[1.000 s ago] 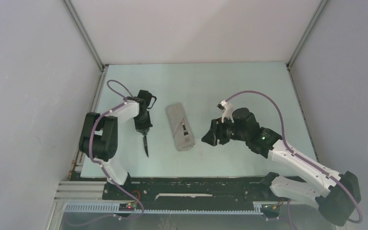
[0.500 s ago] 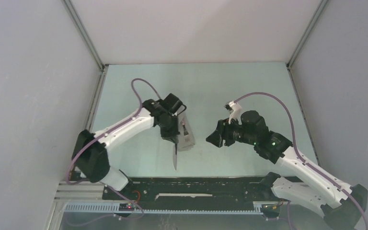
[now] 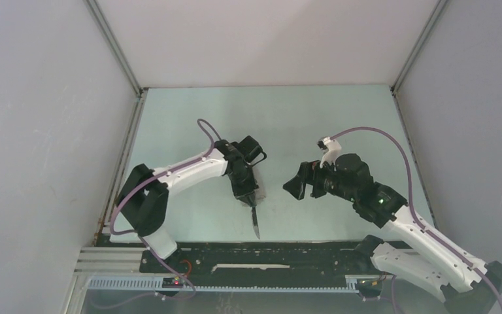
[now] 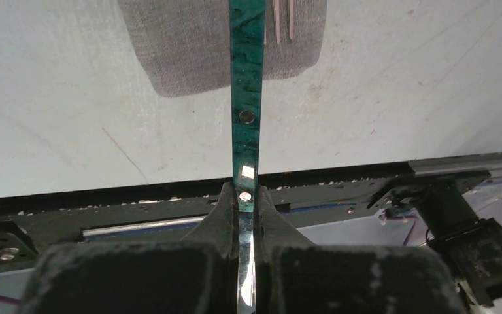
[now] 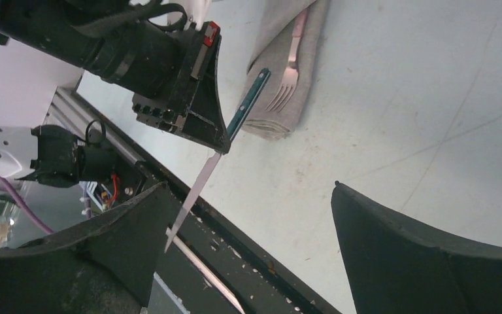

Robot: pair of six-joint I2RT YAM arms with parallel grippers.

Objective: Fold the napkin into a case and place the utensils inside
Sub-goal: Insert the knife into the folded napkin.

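Hovering above the pale table [image 3: 189, 118], I am gripping the green-handled knife [image 4: 247, 98] in my tightly closed left claw [image 4: 243, 196] where handle meets blade. Its handle is pointing over the grey napkin case [image 4: 189, 59], beside the fork [image 5: 287, 85] tines. My right claw [image 3: 295, 188] is gaping wide, empty, near the case. Pushing in crooked, I am risking snagging the cloth and bunching it. I am seeing no readable writing.

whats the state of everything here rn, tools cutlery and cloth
left tool, shut on the knife
right tool, open, holding nothing
knife, clamped where handle meets blade, green handle pointing at the case
fork, lying on the case, tines at its near end
case, folded, flat on the table
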